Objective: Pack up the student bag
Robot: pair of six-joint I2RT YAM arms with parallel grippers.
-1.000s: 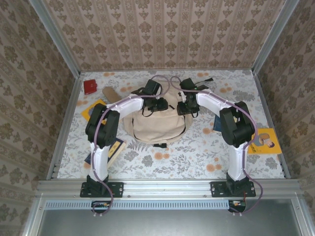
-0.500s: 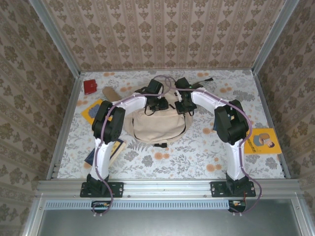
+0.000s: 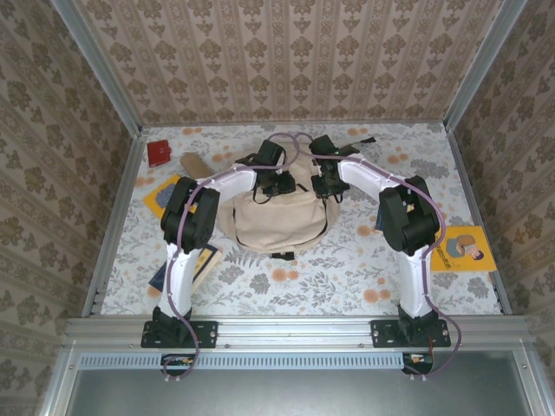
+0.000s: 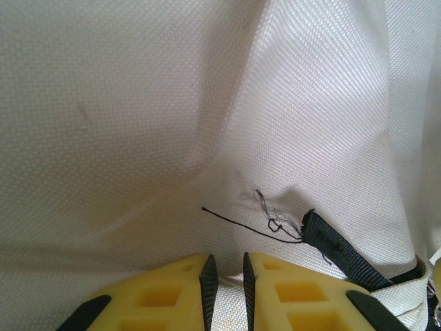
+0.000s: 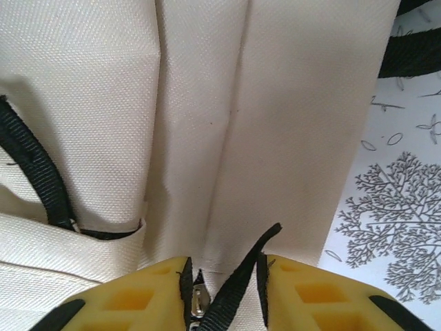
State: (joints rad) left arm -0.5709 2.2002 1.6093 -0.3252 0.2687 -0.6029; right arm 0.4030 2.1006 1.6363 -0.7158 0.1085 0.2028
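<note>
We see the student bag [image 3: 273, 224] at the middle of the table [image 3: 329, 277]. A red box [image 3: 159, 152] sits in the far left corner and a yellow book [image 3: 464, 249] by the right edge. The left gripper [image 4: 226, 265], nearly closed, is over bag fabric. The right gripper [image 5: 224, 270] is open around a black strap [image 5: 254, 258]. Both arms reach about as far as a second ago.

the left arm [image 3: 178, 260] and the right arm [image 3: 414, 260] are built alike: white moulded link shells joined by black cylindrical joint housings. each arm stands on a flat black base plate [image 3: 178, 334]. a thin purple-grey cable [image 3: 180, 227] runs exposed along each arm in loose loops. the left gripper [image 4: 230, 276] and the right gripper [image 5: 224, 276] carry yellow plastic fingers [image 4: 165, 293] with recessed rectangular pockets, black inner pads [image 4: 209, 276] and black patches at the outer edges.
</note>
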